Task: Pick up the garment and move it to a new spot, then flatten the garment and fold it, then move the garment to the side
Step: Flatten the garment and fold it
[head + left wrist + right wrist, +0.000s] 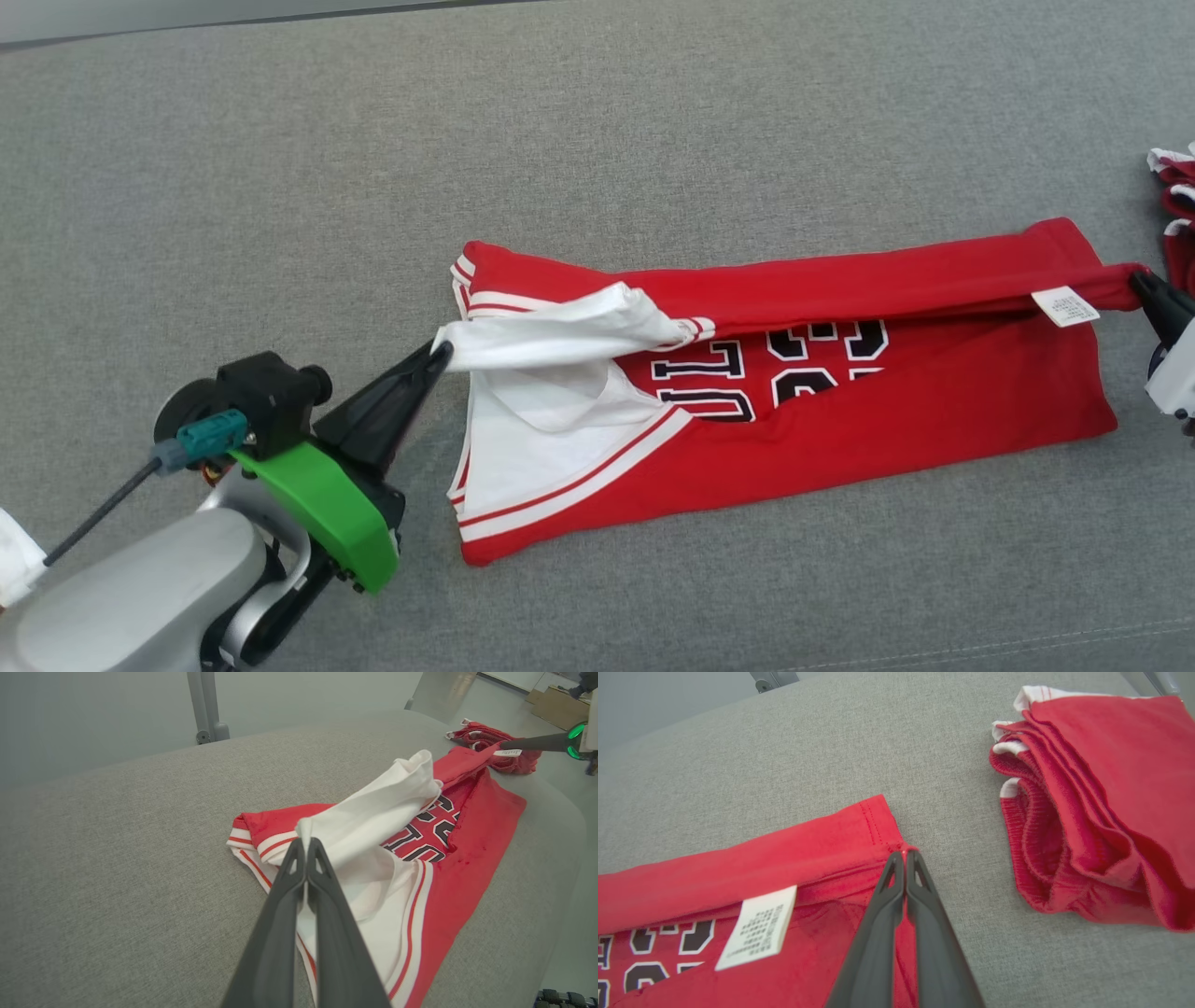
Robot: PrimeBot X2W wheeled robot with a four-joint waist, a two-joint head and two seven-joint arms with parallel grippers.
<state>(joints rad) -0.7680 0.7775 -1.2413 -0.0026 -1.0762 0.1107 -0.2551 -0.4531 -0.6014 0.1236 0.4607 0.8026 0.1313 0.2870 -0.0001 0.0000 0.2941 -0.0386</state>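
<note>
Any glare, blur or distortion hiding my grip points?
Head view: even light, no glare, red jersey with white trim sharp. Left wrist view: wide-angle bows the grey fabric surface; left gripper clear. Right wrist view: white care label print soft, right gripper clear.

At your left claw (441, 352), smooth dark plastic, the garment (887, 420) is soft matt cloth; the surface (280, 187) beneath looks coarse grey weave.

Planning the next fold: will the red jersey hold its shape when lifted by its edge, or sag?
Probably floppy: the red jersey bunches and creases between the left gripper and right gripper. Likely light: thin fingertip pinches carry its edge.
</note>
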